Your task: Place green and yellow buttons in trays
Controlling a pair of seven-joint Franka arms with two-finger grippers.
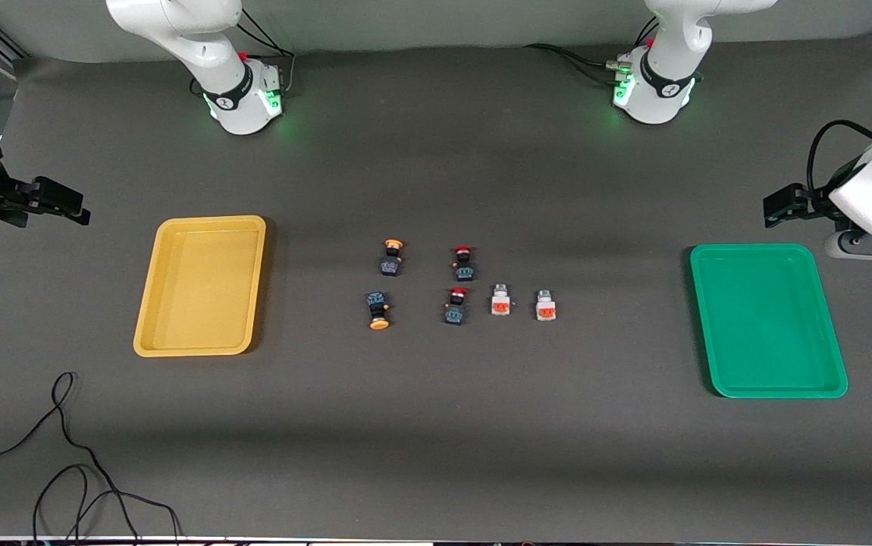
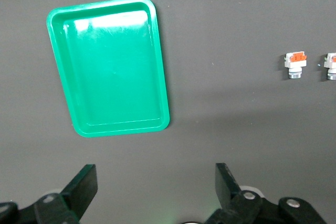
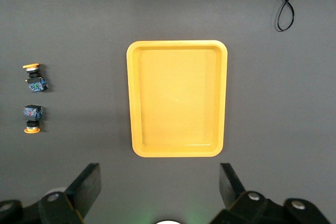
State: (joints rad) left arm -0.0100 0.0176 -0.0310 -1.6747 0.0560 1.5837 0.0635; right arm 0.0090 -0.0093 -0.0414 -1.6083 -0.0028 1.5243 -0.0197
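Two dark-bodied buttons with orange-yellow caps (image 1: 392,256) (image 1: 377,309) and two white-bodied buttons (image 1: 500,299) (image 1: 546,305) lie mid-table. The yellow tray (image 1: 201,284) lies empty toward the right arm's end. The green tray (image 1: 768,320) lies empty toward the left arm's end. My right gripper (image 1: 76,211) hangs open and empty over the table beside the yellow tray (image 3: 177,98); its view shows the yellow-capped buttons (image 3: 34,77). My left gripper (image 1: 773,208) hangs open and empty beside the green tray (image 2: 110,66); its view shows the white buttons (image 2: 295,65).
Two dark-bodied buttons with red caps (image 1: 463,262) (image 1: 456,305) lie between the yellow-capped and the white ones. A loose black cable (image 1: 64,455) lies near the front edge at the right arm's end. The arm bases (image 1: 243,98) (image 1: 652,91) stand at the back.
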